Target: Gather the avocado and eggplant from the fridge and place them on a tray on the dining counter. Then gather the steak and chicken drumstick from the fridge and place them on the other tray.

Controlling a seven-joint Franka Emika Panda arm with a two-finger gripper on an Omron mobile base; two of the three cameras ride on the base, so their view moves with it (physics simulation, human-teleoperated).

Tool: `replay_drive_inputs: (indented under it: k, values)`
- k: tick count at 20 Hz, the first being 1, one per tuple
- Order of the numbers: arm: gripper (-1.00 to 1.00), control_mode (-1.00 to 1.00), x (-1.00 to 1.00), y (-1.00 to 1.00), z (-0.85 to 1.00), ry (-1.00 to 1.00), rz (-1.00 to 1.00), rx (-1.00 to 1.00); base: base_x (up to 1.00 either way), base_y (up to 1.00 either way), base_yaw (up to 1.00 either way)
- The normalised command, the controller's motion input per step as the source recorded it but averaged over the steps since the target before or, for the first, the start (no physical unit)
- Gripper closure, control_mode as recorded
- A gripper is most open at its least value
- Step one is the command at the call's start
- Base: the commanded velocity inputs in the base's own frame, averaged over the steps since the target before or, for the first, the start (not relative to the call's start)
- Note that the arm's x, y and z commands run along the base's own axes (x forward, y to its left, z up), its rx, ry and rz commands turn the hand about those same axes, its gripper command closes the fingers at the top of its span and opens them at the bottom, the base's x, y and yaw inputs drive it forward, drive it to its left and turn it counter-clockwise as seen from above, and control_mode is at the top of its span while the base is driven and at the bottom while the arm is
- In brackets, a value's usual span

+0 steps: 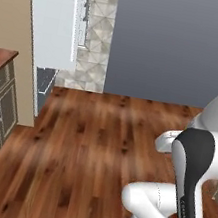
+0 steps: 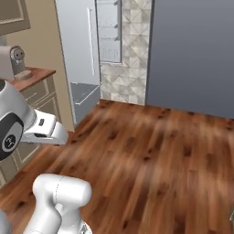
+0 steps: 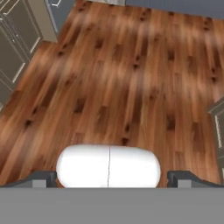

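The fridge point(image 1: 53, 20) point(image 2: 78, 50) stands ahead on the left, tall and pale grey, with a long vertical handle and a darker drawer front low down. In the hand view my gripper point(image 3: 112, 177) points down at the bare wooden floor point(image 3: 127, 78). Its two dark fingertips point(image 3: 43, 177) sit far apart at the bottom corners, so it is open with nothing held. The avocado, eggplant, steak, chicken drumstick, both trays and the dining counter are out of view.
Grey base cabinets under a wooden countertop point(image 1: 1, 56) line the left side, with a coffee machine point(image 2: 13, 61) on top. A tiled wall strip point(image 2: 128, 59) and a plain grey wall point(image 1: 178, 47) close off the far end. Another cabinet corner point(image 3: 218, 127) is near the hand. Open wooden floor point(image 1: 89, 143) lies ahead.
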Motion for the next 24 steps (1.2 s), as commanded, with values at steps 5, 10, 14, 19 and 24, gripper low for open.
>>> replay_drive_inputs:
  k: [5, 10, 14, 19, 24]
  values:
    - [-1.0, 1.0, 0.0, 0.0, 0.0, 0.0, 0.0, 0.0, 0.91, -0.25, 0.27]
    - [-1.0, 1.0, 0.0, 0.0, 0.0, 0.0, 0.0, 0.0, 0.71, -0.41, 0.3]
    - [-1.0, 1.0, 0.0, 0.0, 0.0, 0.0, 0.0, 0.0, 0.63, -0.51, 0.31]
    - [-1.0, 1.0, 0.0, 0.0, 0.0, 0.0, 0.0, 0.0, 0.61, -0.56, 0.32]
    - [-1.0, 1.0, 0.0, 0.0, 0.0, 0.0, 0.0, 0.0, 0.53, -0.62, 0.32]
